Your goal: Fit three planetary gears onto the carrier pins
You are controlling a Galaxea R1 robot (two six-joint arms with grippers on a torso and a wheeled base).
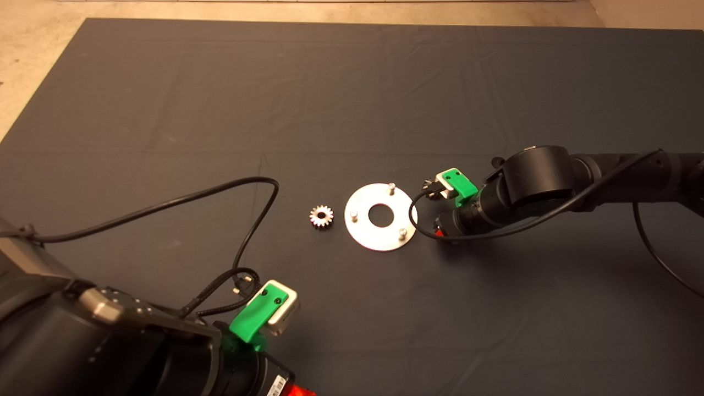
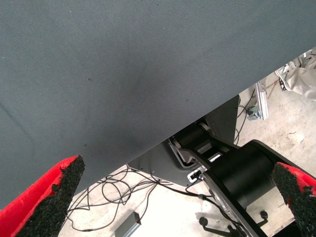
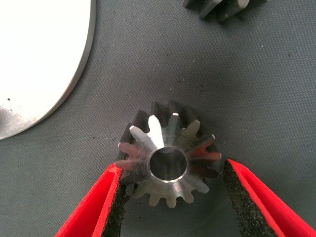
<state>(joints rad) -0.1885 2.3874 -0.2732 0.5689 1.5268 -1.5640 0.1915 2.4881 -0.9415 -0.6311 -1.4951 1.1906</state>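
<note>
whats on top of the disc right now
Only the disc's own three pins stand on it, all bare; no gear is fitted. One gear lies beside it on the mat. The right pincer's cable hides a little of the disc's edge.

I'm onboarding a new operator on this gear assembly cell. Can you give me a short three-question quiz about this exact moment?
1. True or false: a planetary gear already sits on one of the carrier pins.
2. Which gripper is at work: A) the left gripper, B) the right gripper?
3. Fill in: one gear lies alone on the mat, on the left arm's side of the ____.

Key
1. False: all three pins on the disc stand bare.
2. B: its fingers straddle a gear lying flat on the mat beside the disc; the left gripper is parked open at the mat's near edge.
3. disc
</note>
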